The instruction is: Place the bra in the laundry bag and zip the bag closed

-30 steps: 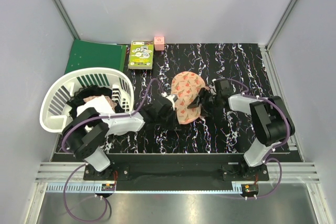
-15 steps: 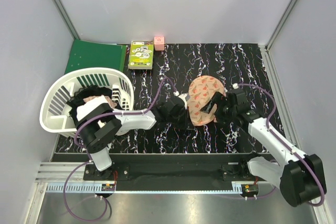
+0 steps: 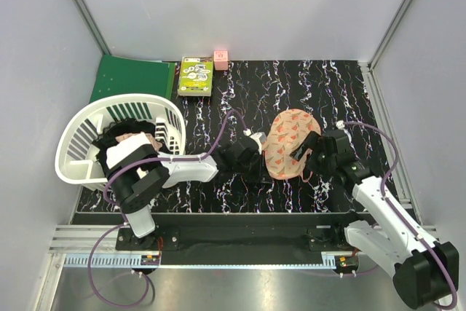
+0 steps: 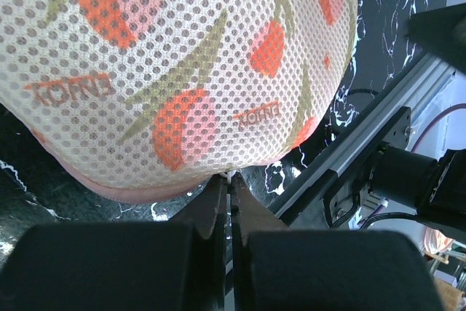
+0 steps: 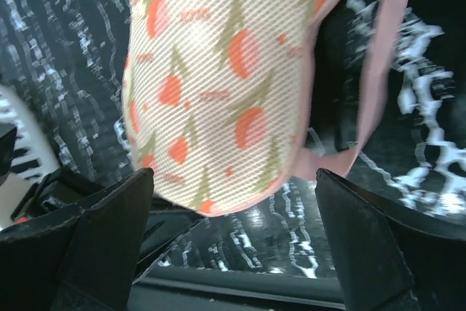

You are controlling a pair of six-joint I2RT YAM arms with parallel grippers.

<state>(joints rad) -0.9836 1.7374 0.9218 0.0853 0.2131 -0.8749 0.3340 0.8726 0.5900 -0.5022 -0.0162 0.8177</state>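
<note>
The laundry bag (image 3: 285, 142), a peach pouch with orange-red and green motifs, lies on the black marbled mat right of centre. My left gripper (image 3: 259, 154) is shut at its left edge. In the left wrist view the gripper (image 4: 231, 184) pinches a small white zipper pull at the pink rim of the bag (image 4: 182, 71). My right gripper (image 3: 306, 145) is open at the bag's right side. In the right wrist view its wide-open gripper (image 5: 233, 180) faces the bag (image 5: 218, 78), with the pink loop (image 5: 378, 71) to the right. The bra does not show.
A white slatted basket (image 3: 80, 136) with white, black and a pinkish cloth stands at the left. A green folder (image 3: 131, 78), a green box (image 3: 196, 76) and a small pink cube (image 3: 220, 59) lie at the back. The mat's front edge runs just below the bag.
The laundry bag has slid to the right across the mat. Both grippers moved right with it, and the left arm has stretched out further.
</note>
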